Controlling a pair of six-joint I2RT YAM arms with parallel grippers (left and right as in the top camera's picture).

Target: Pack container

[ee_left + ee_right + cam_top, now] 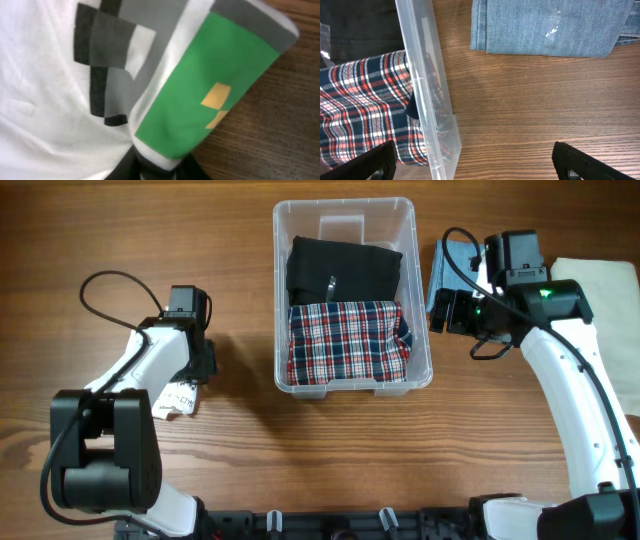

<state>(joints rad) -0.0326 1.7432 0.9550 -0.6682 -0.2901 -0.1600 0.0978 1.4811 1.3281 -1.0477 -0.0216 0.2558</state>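
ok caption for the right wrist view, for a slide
Open right gripper over the wooden table, between the clear container holding plaid cloth and folded denim.

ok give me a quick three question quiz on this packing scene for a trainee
1. True or false: the plaid garment lies inside the container.
2. The right fingers are: A wide open, B shut empty, C shut on cloth.
3. What do the left fingers pinch?
Key: 1 true; 2 A; 3 the white printed garment.
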